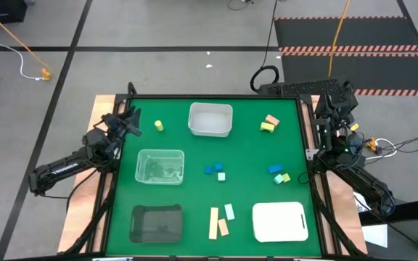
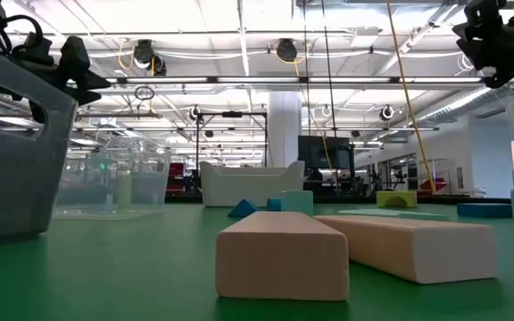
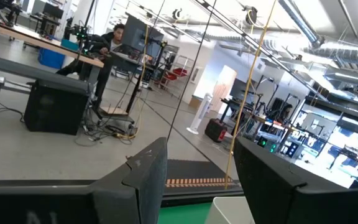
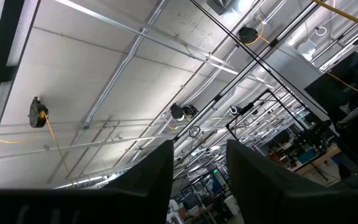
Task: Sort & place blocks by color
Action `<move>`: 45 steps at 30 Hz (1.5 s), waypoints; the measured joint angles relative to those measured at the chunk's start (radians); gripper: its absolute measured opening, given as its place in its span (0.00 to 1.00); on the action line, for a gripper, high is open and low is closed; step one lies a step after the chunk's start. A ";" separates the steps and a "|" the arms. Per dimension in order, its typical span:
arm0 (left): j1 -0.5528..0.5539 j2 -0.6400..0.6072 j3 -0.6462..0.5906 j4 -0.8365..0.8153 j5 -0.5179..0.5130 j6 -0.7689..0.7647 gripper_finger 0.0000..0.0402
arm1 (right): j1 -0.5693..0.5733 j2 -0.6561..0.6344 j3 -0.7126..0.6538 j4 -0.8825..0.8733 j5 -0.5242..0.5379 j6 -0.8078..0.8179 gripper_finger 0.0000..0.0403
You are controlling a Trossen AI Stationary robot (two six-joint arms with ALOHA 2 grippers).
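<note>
Small blocks lie scattered on the green table (image 1: 194,196). A yellow block (image 1: 158,126) lies far left, and a pink and a yellow-green block (image 1: 269,123) far right. Blue blocks (image 1: 212,169) and a mint one (image 1: 221,176) are in the middle. A blue, mint and yellow cluster (image 1: 279,174) lies to the right. Tan bars (image 1: 217,223) and a mint bar (image 1: 229,212) lie near the front; in the low view the tan bars (image 2: 282,254) are closest. My left gripper (image 1: 131,122) stands open at the table's left edge, raised; between its fingers (image 3: 201,186) is nothing. My right gripper (image 1: 337,100) is open at the far right corner, tilted up (image 4: 197,180).
A white tub (image 1: 210,119) stands at the far middle. A clear tub (image 1: 160,166) is left of centre, with a dark tray (image 1: 156,222) at the near left. A white tray (image 1: 280,221) lies at the near right. A person sits at a desk beyond the table (image 3: 114,43).
</note>
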 joint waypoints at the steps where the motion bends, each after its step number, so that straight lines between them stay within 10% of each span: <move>1: 0.000 0.000 0.000 0.000 0.000 0.000 0.46 | 0.000 0.000 0.000 0.000 0.000 0.000 0.35; 45: 0.000 0.000 0.000 0.006 -0.018 0.029 0.46 | 0.000 0.000 0.000 0.000 0.000 0.000 0.35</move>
